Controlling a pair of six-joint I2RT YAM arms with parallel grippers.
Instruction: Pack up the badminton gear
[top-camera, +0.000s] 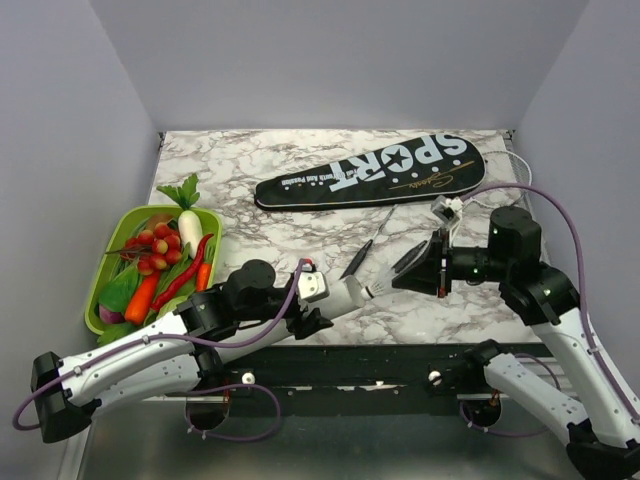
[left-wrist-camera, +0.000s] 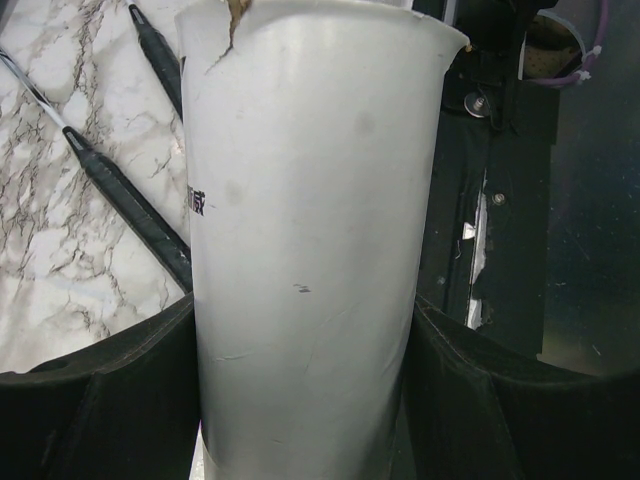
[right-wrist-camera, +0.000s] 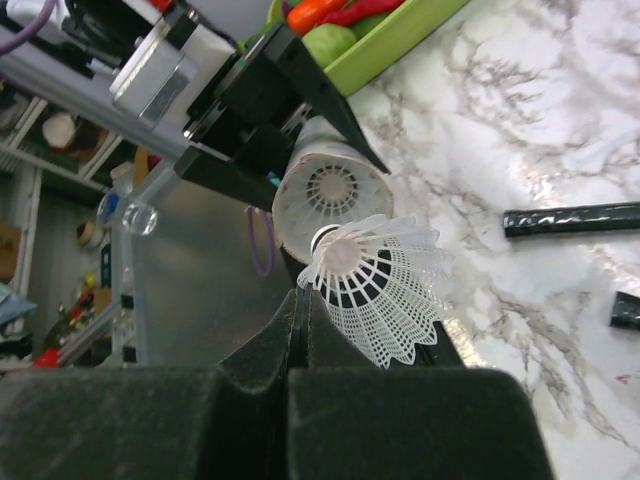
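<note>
Far left: a green tray (top-camera: 213, 222) of toy vegetables. Centre, near edge: the left gripper (top-camera: 318, 298) is clamped around a white shuttlecock tube (left-wrist-camera: 310, 220), held lying on its side with the open mouth facing right. Just beside that mouth, a white plastic shuttlecock (right-wrist-camera: 375, 290) points its cork end at the tube; the right gripper (right-wrist-camera: 298, 335) pinches its skirt between nearly closed jaws. Just beyond the two grippers, two rackets (top-camera: 357, 258) lie on the marble table (top-camera: 250, 230), black handles nearest; their heads cannot be made out. Back of the table, about centre: the black "SPORT" bag (top-camera: 370, 172), well apart from both grippers.
</note>
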